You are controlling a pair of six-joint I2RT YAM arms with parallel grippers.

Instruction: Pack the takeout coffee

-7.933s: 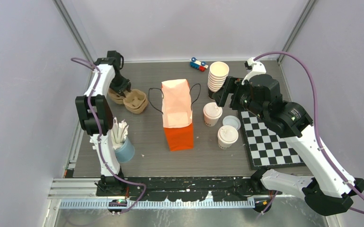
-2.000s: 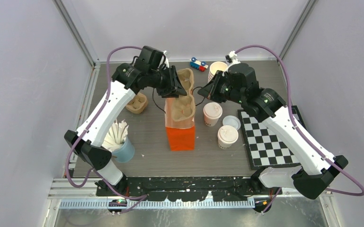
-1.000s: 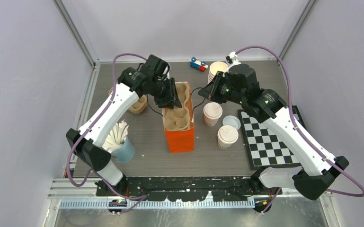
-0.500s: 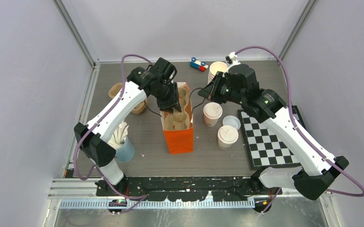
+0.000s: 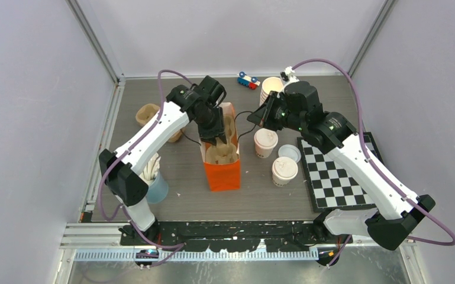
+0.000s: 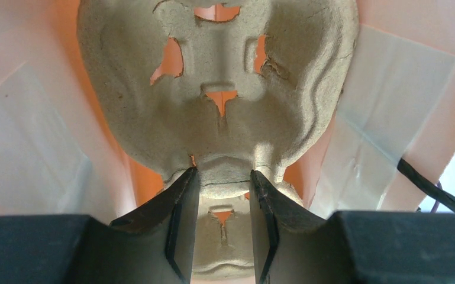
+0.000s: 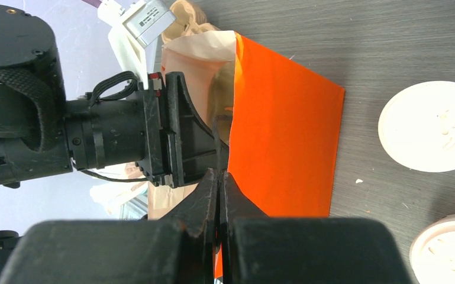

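Two takeout coffee cups with white lids (image 5: pixel 265 142) (image 5: pixel 284 171) stand right of the orange bag (image 5: pixel 223 175); their lids (image 7: pixel 432 127) (image 7: pixel 449 248) also show in the right wrist view. My left gripper (image 5: pixel 214 134) reaches into the bag's mouth, shut on the rim of a brown cardboard cup carrier (image 6: pixel 219 89), which hangs inside the bag. Its fingers (image 6: pixel 180 198) pinch the carrier's edge. My right gripper (image 7: pixel 219 177) is shut on the bag's thin black handle (image 7: pixel 216 139) at the bag's right side (image 7: pixel 284 148).
A stack of lidless cups (image 5: pixel 270 90) and a toy car (image 5: pixel 248 80) sit at the back. A loose lid (image 5: pixel 290 152) lies by the checkerboard (image 5: pixel 337 174). Another carrier (image 5: pixel 148 112) and a blue cup of sticks (image 5: pixel 152 183) are at the left.
The left gripper has swung over the bag and lowered the carrier into it. The right arm has moved a little and taken hold of the handle.
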